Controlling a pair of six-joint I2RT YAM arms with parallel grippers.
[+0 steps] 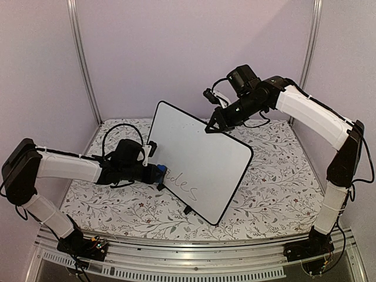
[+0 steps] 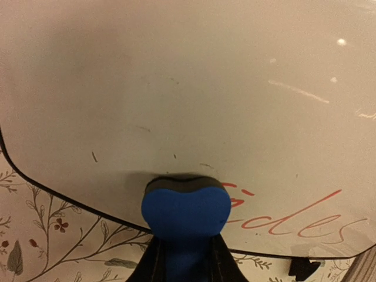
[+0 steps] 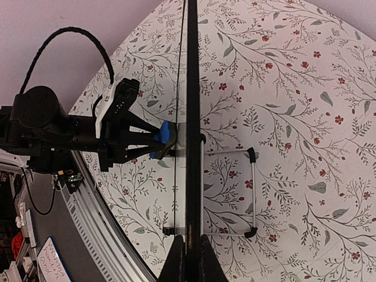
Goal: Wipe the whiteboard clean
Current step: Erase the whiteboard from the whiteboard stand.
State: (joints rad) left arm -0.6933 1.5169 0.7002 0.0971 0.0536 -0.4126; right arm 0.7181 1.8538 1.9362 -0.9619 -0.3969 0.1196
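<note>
Two arms meet over the floral bench [image 1: 282, 182], which fills the lower half of the top view. At frame centre the whiteboard [image 1: 202, 150] stands tilted, propped on a wire stand [image 3: 252, 194] that shows right of centre in the right wrist view.

The right gripper [image 1: 212, 124] is clamped on the whiteboard's top edge, just above centre. Left of centre, the left gripper [image 1: 155, 172] is closed on a blue eraser [image 2: 185, 208], whose dark pad presses the white face near its lower rim. Red-purple writing [image 2: 299, 222] lies just right of the eraser.

The whiteboard looks stiff, light and slick. It would likely tip or skid under wiping pressure, so the rim is the place to hold.

Seen edge-on from the right wrist, its face is hidden. The eraser covers the first letters, so the word cannot be read whole. From above the writing is faint.
</note>
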